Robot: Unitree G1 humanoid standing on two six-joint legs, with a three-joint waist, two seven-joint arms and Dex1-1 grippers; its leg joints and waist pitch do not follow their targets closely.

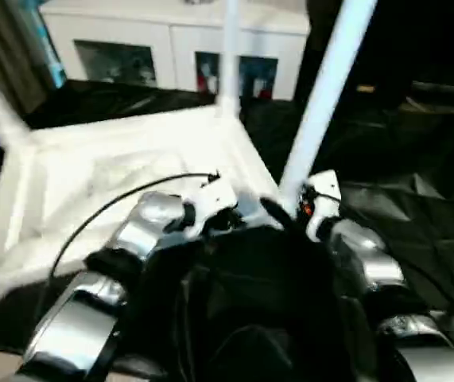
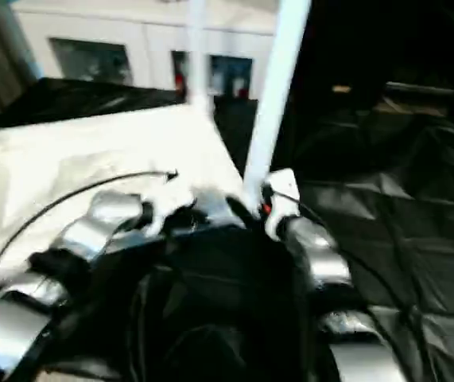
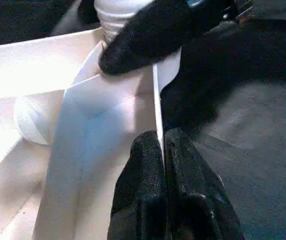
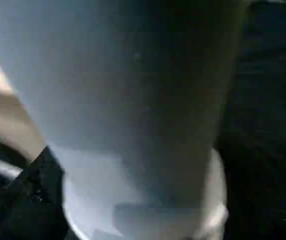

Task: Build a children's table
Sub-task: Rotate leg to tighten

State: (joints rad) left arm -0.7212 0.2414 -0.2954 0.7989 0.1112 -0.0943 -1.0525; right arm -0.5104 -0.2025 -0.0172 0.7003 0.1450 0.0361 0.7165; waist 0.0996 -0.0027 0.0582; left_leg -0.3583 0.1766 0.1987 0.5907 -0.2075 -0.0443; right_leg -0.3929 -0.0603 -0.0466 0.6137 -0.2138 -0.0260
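Presently: children's table (image 1: pixel 131 171) inverted on black-covered work table (image 1: pixel 417 207), legs up; left gripper (image 3: pixel 164 150) pinched shut at its rim; right gripper (image 1: pixel 290 211), spread about two-thirds, beside near leg (image 1: pixel 322 103).

The upside-down children's table (image 1: pixel 131 171) lies right in front of me on the black surface (image 1: pixel 417 215). Its near leg (image 1: pixel 322 103) stands up tall just beside my right end effector (image 1: pixel 286 211) and blocks the way there. Another leg (image 1: pixel 230 56) rises at the far corner. Between the two legs there is open room.
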